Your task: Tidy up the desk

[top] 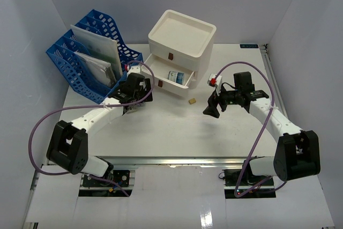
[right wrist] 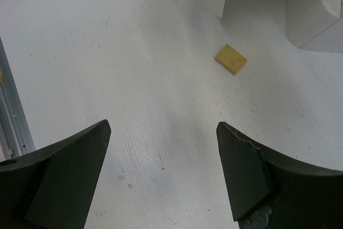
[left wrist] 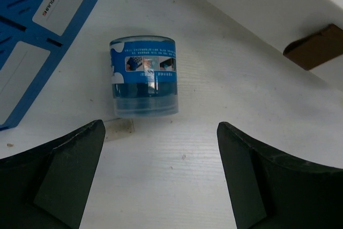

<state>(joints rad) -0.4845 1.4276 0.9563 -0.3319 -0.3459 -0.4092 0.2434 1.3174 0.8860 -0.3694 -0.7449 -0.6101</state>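
As I look down on the desk (top: 177,132), the flat matte white tabletop carrying the smooth, round-cornered white drawer box (top: 179,52) at its rear, the left gripper (left wrist: 161,127) stands spread wide and empty before a squat cylindrical tub (left wrist: 143,76) with a shiny blue label, just left of the box's front. The right gripper (right wrist: 161,124) also gapes, holding nothing, facing a small flat tan rectangular block (right wrist: 231,59) lying on the desk just before the box.

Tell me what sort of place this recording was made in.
Probably a lab test cell staged as an office desk: a white desk boxed in by plain walls, a blue file rack holding papers, and a white drawer box.
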